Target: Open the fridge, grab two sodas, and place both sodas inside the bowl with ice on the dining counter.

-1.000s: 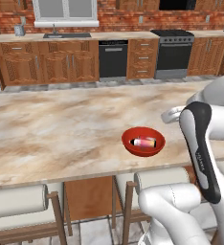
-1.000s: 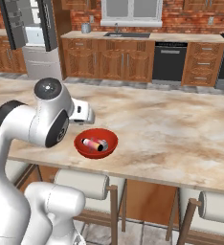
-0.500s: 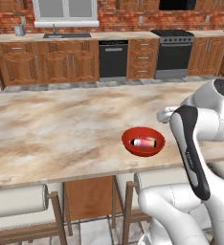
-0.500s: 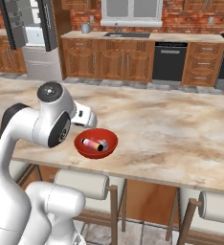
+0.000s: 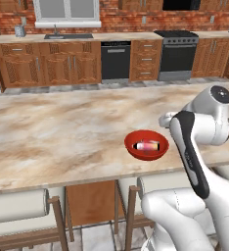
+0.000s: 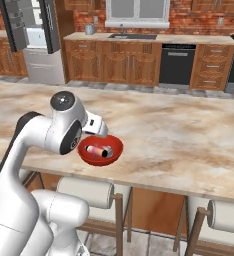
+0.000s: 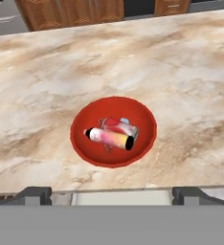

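Lying side by side in the red bowl point(image 7: 113, 162) near the table point(image 7: 190, 72) edge, both sodas point(image 7: 111, 134) rest free; the claw point(image 7: 112, 195) hangs released above them.

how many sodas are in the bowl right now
2, both lying in the red bowl: the pink-white soda in front, the red soda right behind it, touching.

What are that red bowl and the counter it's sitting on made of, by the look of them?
The red bowl looks like glazed ceramic or glossy plastic: smooth, evenly coloured, with soft highlights; I can't tell which. The dining counter looks like polished stone, marble or granite, from its beige-brown cloudy veining and flat sheen.
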Controlling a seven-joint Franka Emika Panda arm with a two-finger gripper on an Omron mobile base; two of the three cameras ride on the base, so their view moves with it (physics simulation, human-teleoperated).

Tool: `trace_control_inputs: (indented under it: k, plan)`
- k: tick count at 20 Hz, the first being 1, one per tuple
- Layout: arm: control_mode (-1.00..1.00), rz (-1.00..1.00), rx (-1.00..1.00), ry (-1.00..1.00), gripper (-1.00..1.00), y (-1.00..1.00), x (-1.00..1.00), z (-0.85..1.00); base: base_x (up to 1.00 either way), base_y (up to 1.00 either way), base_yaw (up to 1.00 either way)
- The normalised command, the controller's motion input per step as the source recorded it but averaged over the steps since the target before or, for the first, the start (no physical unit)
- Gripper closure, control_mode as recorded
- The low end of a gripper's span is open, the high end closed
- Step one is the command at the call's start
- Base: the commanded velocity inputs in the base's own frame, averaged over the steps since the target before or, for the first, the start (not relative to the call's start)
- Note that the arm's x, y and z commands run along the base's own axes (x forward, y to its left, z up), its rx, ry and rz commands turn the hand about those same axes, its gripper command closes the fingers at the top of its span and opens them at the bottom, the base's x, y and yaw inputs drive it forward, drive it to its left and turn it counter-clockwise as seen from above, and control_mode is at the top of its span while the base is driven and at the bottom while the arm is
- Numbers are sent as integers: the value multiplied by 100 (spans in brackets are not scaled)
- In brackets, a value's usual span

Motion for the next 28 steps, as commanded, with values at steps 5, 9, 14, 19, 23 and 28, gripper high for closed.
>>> trace_control_inputs:
  k: [5,9,14,19,23,28]
  plan:
    - [-100,0,0,0,-100,-1,12,-11,0,0,0]
    - [-100,0,0,1,-100,0,1,-2,0,0,0]
    - [-100,0,0,2,-100,0,4,-4,0,0,0]
    - [-100,0,0,3,-100,0,12,-7,0,0,0]
    - [-100,0,0,6,-100,0,22,-12,0,0,0]
    - [-100,0,0,6,-100,0,23,-14,0,0,0]
